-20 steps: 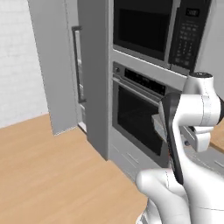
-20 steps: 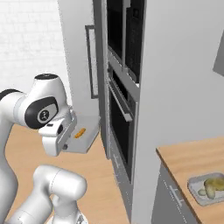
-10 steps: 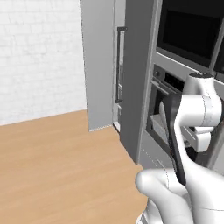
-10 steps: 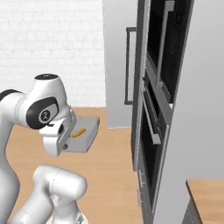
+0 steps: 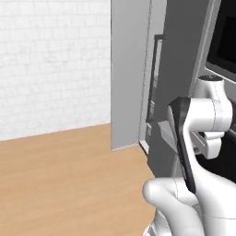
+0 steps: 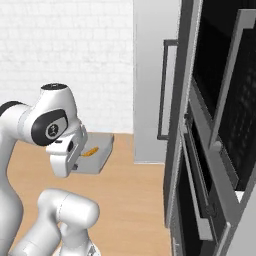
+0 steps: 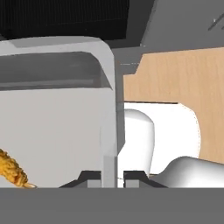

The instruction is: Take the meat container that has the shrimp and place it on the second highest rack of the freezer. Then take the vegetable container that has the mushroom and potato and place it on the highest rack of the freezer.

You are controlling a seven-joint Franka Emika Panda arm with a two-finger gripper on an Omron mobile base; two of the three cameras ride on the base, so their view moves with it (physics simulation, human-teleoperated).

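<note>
My gripper (image 7: 109,177) is shut on the right-hand wall of the meat container (image 7: 52,122), a shallow grey tray with an orange shrimp (image 7: 11,170) at its lower left. In the right base view the meat container (image 6: 98,154) hangs level in front of the hand, gripper (image 6: 77,162) at its near edge, shrimp (image 6: 90,151) inside. The freezer (image 6: 152,75) rises ahead as a tall grey front with a dark bar handle (image 6: 164,90). From the left, the freezer (image 5: 129,73) and handle (image 5: 155,78) stand just beyond my arm. The vegetable container and both racks are out of view.
Black-fronted ovens (image 6: 220,125) stand stacked right of the freezer, close to my right side. Wooden floor (image 5: 64,175) stretches open to the left, up to a white brick wall (image 5: 50,60).
Both base views have swung as the base drove: the freezer is now nearer and more central, the ovens have slid right. The tray stays in my grip.
</note>
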